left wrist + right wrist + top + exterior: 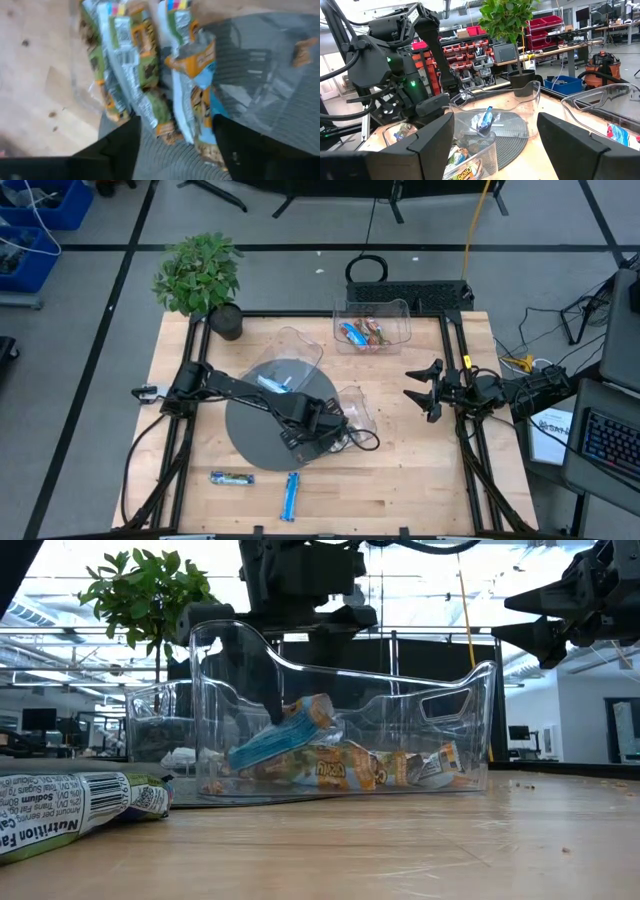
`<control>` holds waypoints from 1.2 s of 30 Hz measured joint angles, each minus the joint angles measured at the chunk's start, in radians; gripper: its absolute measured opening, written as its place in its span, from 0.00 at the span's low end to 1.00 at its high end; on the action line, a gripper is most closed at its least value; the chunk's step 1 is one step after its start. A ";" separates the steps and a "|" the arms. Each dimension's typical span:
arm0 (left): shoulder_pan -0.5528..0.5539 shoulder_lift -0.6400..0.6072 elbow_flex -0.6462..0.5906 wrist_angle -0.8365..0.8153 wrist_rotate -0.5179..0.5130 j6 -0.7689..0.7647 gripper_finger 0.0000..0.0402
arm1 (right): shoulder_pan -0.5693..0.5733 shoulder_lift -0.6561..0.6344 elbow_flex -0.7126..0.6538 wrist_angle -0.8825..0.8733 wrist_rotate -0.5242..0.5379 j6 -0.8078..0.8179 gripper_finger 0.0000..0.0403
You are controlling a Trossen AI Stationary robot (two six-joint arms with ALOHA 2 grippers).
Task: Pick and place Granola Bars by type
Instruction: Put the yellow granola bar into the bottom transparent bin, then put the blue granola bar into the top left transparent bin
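Three clear bins take the sorted bars. The left gripper reaches down into the near bin, its fingers spread with several bars lying just beyond and between them; whether it has just let one go or is about to close on one, I cannot tell, but nothing looks clamped. Well away on its outer side, two bars wait on the bare table: a multicolour one and a blue one. Beyond it, the far bin holds more bars. The right gripper hangs wide open and empty beside the near bin, waiting clear of the left arm's work.
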 joint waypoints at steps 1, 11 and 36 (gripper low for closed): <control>0.002 0.000 0.000 0.000 -0.013 -0.009 0.65 | 0.000 0.000 0.000 0.000 0.000 0.000 0.69; 0.014 0.000 0.000 -0.001 -0.042 -0.012 0.94 | 0.000 0.000 0.000 0.000 0.000 0.000 0.69; 0.039 -0.210 0.232 -0.208 -0.225 -0.331 0.94 | 0.000 0.000 0.000 0.001 0.000 0.000 0.69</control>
